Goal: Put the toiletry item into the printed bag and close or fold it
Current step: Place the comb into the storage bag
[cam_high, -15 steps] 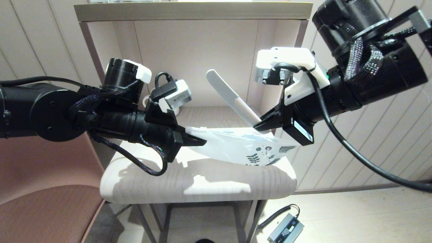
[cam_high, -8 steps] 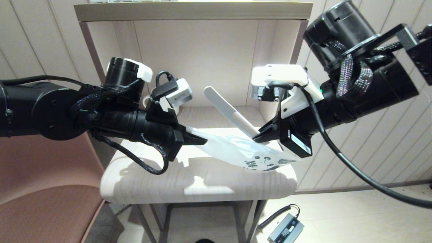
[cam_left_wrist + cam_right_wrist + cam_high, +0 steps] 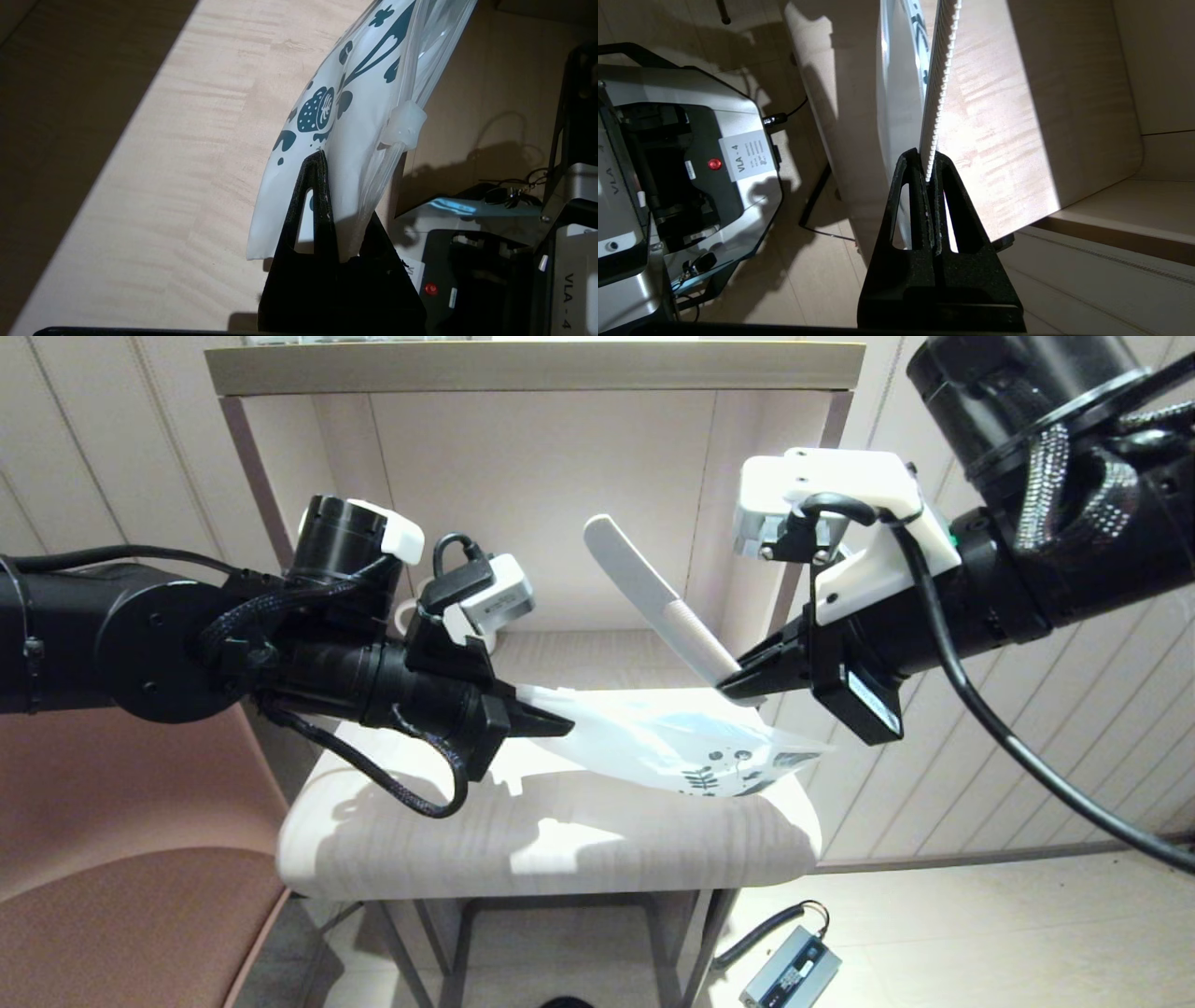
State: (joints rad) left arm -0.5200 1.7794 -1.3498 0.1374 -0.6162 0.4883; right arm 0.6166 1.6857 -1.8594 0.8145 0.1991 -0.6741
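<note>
- Hanging above the pale tabletop (image 3: 560, 840), the printed bag (image 3: 653, 742) is pinched at one end by the left pincer (image 3: 551, 721), its fingers (image 3: 314, 205) clamped on the plastic near the zip slider (image 3: 404, 126).
- Its leaf-printed end sags toward the tabletop's right edge (whether it touches, I cannot tell).
- The right pincer (image 3: 742, 679) is closed tight on one end of the white comb (image 3: 658, 597), held just above the bag.
- The comb slants up and back toward the shelf wall, its teeth (image 3: 941, 79) visible along one edge.

White sticker (image 3: 748, 155) on grey box reads "VLA - 4".
</note>
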